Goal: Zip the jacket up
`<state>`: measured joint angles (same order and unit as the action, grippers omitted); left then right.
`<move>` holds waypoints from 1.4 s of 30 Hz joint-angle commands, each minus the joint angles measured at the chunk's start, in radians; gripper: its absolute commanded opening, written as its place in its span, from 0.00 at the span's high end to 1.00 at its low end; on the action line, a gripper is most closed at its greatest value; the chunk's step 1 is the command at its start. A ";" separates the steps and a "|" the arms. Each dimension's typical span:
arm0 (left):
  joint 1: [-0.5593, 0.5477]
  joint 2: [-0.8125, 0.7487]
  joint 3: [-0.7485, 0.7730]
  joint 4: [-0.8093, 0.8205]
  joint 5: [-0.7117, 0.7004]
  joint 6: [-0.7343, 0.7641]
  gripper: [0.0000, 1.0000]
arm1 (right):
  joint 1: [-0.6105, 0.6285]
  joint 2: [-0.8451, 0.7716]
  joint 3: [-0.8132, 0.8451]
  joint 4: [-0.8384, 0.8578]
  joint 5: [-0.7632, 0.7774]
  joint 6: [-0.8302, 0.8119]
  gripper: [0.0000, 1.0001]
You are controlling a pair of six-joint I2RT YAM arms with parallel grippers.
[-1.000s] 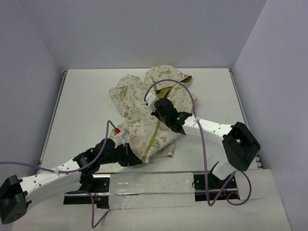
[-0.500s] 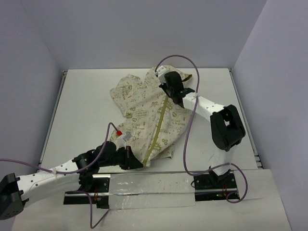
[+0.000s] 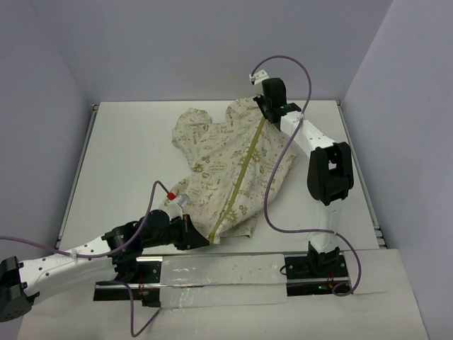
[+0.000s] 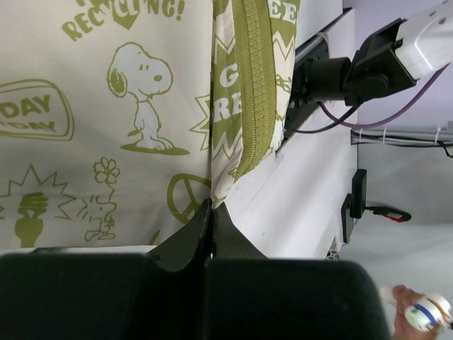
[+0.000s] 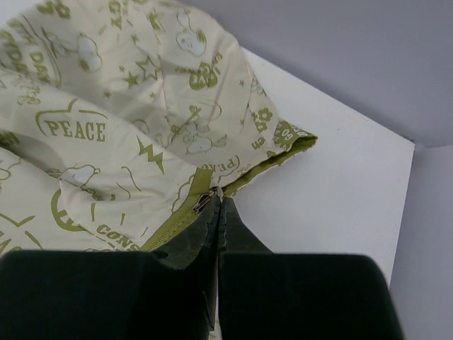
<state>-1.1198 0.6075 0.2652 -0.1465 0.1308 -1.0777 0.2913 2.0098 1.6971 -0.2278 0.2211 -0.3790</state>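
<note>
The cream jacket [image 3: 219, 166] with olive prints lies stretched on the white table, its olive zipper [image 3: 244, 173] running straight from the near hem to the collar. My left gripper [image 3: 204, 238] is shut on the jacket's bottom hem at the zipper's foot; in the left wrist view the shut jaws [image 4: 211, 207] pinch the cloth edge below the zipper [image 4: 255, 85]. My right gripper [image 3: 262, 115] is at the far collar end, shut on the zipper pull [image 5: 205, 202], which sits at the tips of the closed jaws [image 5: 221, 201] in the right wrist view.
The table's far edge and back wall [image 3: 212, 49] lie just behind the right gripper. A clear strip [image 3: 219, 273] covers the near edge between the arm bases. The right arm's purple cable [image 3: 272, 191] hangs over the jacket's right side.
My right gripper has travelled from mid-jacket up the zipper line to the collar, pulling the jacket straight and taut. My left gripper has kept hold of the hem.
</note>
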 commanded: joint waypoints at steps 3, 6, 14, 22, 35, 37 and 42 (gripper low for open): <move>-0.023 0.073 0.089 -0.057 0.043 0.040 1.00 | -0.040 -0.083 0.143 0.044 0.130 0.028 1.00; -0.023 0.126 0.129 -0.087 -0.030 0.080 1.00 | -0.041 -0.146 0.171 -0.006 0.150 0.040 1.00; 0.227 0.382 0.421 -0.235 -0.295 0.301 1.00 | -0.041 -0.420 0.142 -0.123 0.226 0.172 1.00; 0.614 0.557 0.876 -0.270 -0.354 0.576 1.00 | -0.043 -0.722 -0.218 -0.080 0.285 0.322 1.00; 0.670 0.614 1.060 -0.393 -0.422 0.616 0.11 | -0.040 -1.045 -0.636 -0.152 0.147 0.594 0.00; 0.670 0.567 1.092 -0.425 -0.446 0.628 0.05 | -0.041 -1.044 -0.600 -0.213 0.184 0.635 0.00; 0.670 0.469 1.108 -0.441 -0.488 0.660 0.05 | -0.043 -1.036 -0.580 -0.280 0.174 0.680 0.00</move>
<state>-0.4553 1.1813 1.3020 -0.5706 -0.3015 -0.4611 0.2523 0.9826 1.0719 -0.4478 0.3811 0.2293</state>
